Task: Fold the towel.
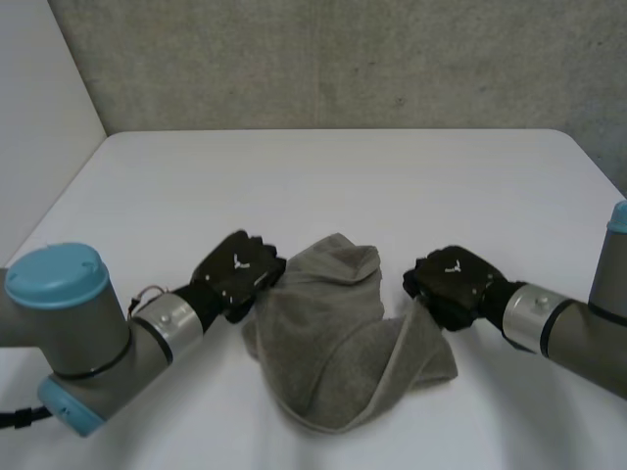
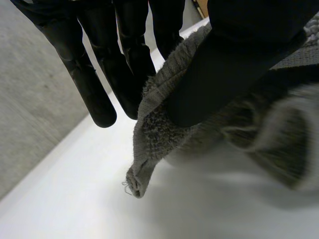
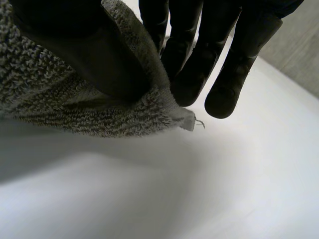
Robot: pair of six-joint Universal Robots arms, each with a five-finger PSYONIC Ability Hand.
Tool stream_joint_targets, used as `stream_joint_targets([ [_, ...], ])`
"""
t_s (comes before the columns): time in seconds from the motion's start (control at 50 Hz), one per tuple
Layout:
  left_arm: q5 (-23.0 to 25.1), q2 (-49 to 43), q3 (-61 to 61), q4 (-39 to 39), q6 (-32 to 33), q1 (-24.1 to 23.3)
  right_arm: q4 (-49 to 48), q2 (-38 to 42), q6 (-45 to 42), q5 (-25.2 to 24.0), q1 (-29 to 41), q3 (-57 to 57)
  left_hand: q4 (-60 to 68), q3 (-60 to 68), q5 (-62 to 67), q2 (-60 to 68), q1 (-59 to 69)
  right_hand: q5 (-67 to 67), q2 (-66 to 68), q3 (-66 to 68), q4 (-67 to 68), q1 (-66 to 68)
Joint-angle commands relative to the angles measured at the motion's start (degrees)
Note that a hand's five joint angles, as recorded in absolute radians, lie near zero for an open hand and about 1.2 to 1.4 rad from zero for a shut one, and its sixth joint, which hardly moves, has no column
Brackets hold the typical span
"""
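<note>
A grey towel lies bunched in a loose heap on the white table between my two hands. My left hand is at the towel's left side. In the left wrist view its thumb presses a towel corner against the fingers. My right hand is at the towel's right edge. Its own wrist view shows the thumb pinning another towel corner against the fingers. Both corners are lifted a little off the table.
The table's far edge meets a grey wall. A lighter wall stands along the table's left side. Bare table surface lies beyond the towel and to both sides.
</note>
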Motion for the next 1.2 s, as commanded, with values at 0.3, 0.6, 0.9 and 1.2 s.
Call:
stream_joint_targets([
  [0.3, -23.9, 8.8, 42.8, -0.2, -6.0, 0.7, -9.5, -11.4, 22.4, 30.0, 2.4, -51.9, 11.3, 11.4, 12.4, 11.2, 13.5, 3.4, 4.2, 4.2, 3.8, 4.3],
  [0.6, -21.6, 6.1, 26.6, -1.9, -9.3, 1.6, 4.1, -6.9, 12.0, 28.1, 6.2, -31.0, 11.3, 11.4, 12.4, 11.2, 13.5, 3.4, 4.2, 4.2, 3.8, 4.3],
  [0.9, -13.4, -1.9, 1.3, 3.6, 3.2, 4.1, 2.0, 4.2, 4.0, 28.1, 6.6, -10.5, 11.3, 11.4, 12.4, 11.2, 13.5, 3.4, 4.2, 4.2, 3.8, 4.3],
  [1.2, -14.1, 20.9, 0.7, -9.9, 5.1, 9.1, 6.6, -23.0, 2.7, 27.1, 5.6, -9.3, 11.3, 11.4, 12.4, 11.2, 13.5, 3.4, 4.2, 4.2, 3.8, 4.3],
])
